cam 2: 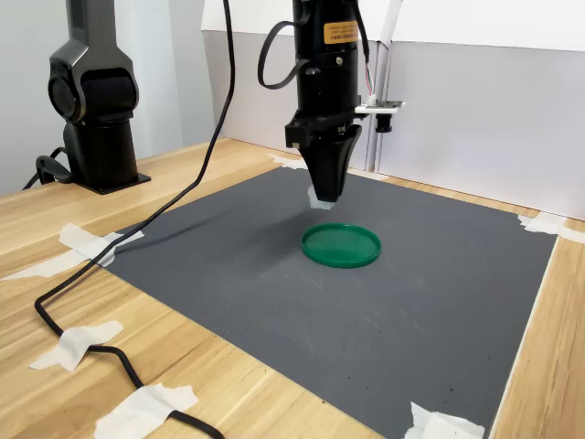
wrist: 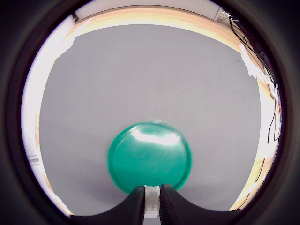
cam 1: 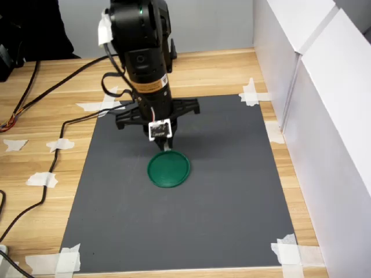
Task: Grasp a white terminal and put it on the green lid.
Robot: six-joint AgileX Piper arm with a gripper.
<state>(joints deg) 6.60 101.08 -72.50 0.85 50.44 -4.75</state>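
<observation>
Item, as I read it remotely: gripper (wrist: 152, 206) closed on the white terminal (wrist: 151, 205), held above the far rim of the green lid (wrist: 149, 157), apparently for release onto it.

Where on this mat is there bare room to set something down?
Nearly all the grey mat is bare: the whole stretch between the green lid and its taped near corners, and both sides. Only the lid's far edge is crowded, where the hand holds the white terminal.
</observation>
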